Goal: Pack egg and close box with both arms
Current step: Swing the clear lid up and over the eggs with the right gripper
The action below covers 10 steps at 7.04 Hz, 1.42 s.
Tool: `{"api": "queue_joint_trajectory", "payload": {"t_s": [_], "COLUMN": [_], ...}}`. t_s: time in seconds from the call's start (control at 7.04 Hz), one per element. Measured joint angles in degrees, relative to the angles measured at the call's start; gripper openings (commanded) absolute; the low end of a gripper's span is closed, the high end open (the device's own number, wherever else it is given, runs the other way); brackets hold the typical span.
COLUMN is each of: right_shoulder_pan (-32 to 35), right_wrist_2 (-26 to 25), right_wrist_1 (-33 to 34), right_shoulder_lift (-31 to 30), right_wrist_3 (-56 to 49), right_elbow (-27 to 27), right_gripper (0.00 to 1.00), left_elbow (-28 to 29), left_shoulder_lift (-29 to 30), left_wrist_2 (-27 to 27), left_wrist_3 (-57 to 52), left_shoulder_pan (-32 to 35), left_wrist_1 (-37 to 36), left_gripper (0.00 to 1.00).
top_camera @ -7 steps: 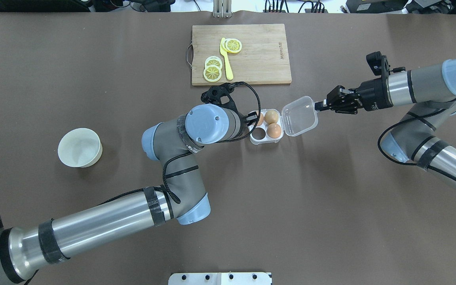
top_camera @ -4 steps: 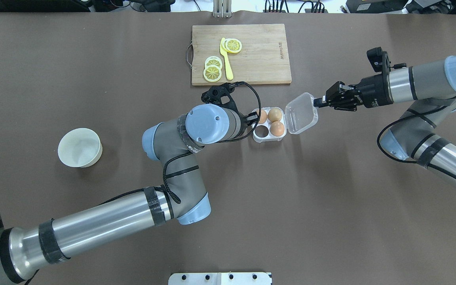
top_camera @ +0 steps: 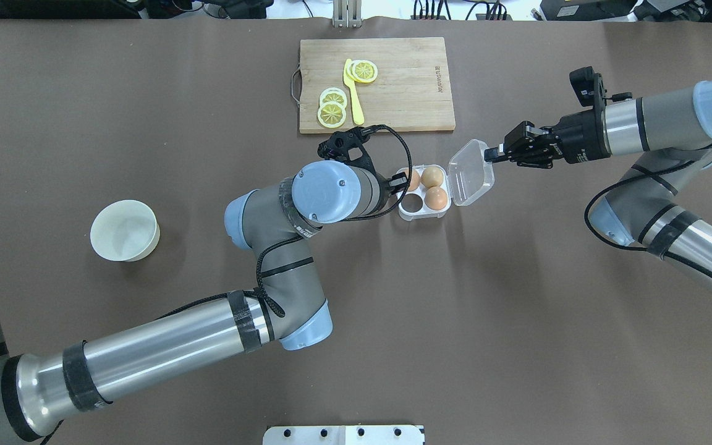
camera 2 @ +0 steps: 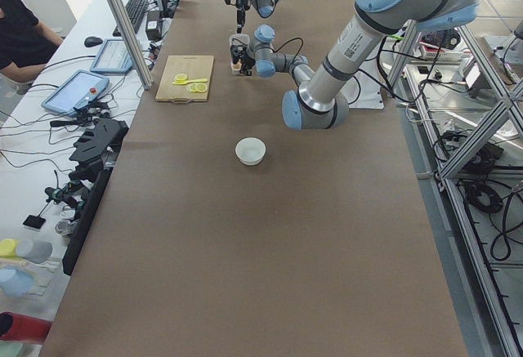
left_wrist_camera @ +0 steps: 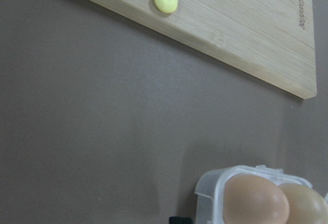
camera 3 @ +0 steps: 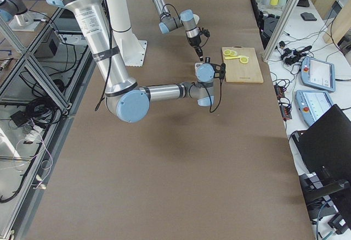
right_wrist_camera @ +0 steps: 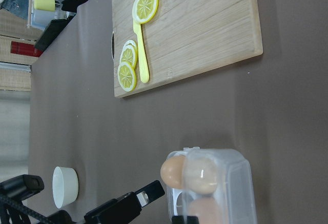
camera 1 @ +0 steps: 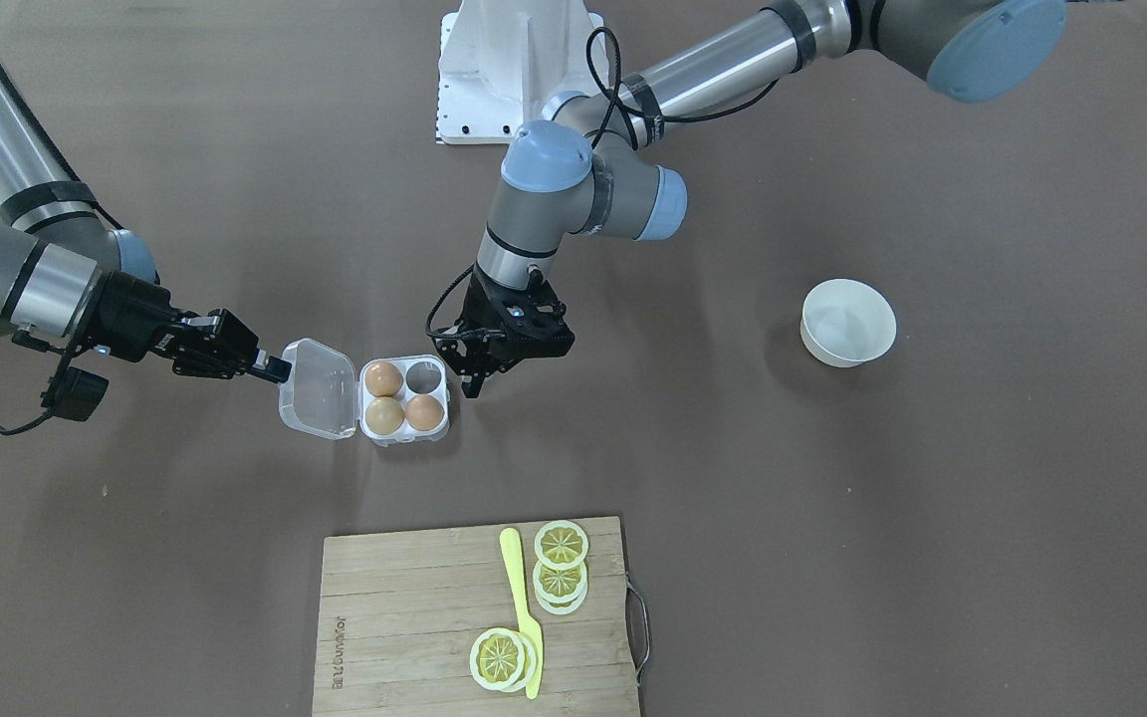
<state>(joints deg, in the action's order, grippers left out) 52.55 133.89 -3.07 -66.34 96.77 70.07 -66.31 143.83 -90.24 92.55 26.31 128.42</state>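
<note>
The clear box (top_camera: 423,214) sits mid-table with three orange-brown eggs (top_camera: 432,177) in its cells and one cell (top_camera: 411,204) empty. Its hinged lid (top_camera: 470,175) stands tilted up on the right. My right gripper (top_camera: 491,153) is shut on the lid's outer edge. My left gripper (top_camera: 400,181) rests against the box's left side, fingers together with nothing between them. The front-facing view shows the box (camera 1: 404,436), the lid (camera 1: 317,403), the right gripper (camera 1: 277,371) and the left gripper (camera 1: 471,384).
A wooden cutting board (top_camera: 405,86) with lemon slices and a yellow knife (top_camera: 353,93) lies just beyond the box. A white bowl (top_camera: 125,230) stands far to the left. The left arm's elbow hangs over the table beside the box.
The right gripper has moved slightly left and away from me, swinging the tilted lid up a little further. The box has slid slightly right, and the left gripper followed it.
</note>
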Motion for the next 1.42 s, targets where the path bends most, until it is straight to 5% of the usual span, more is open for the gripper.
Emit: {"api": "queue_joint_trajectory", "payload": {"t_s": [1.42], "right_shoulder_pan": [-0.9], "right_wrist_2": [0.0], "right_wrist_1": [0.5], "right_shoulder_lift": [0.0], "right_wrist_3": [0.0], "right_elbow": [0.9], "right_gripper": [0.00], "left_elbow": [3.7], "left_shoulder_lift": [1.4], "left_wrist_2": [1.1], "left_wrist_3": [1.7], "left_shoulder_pan": [0.0], "left_wrist_1": [3.9], "left_gripper": [0.00]}}
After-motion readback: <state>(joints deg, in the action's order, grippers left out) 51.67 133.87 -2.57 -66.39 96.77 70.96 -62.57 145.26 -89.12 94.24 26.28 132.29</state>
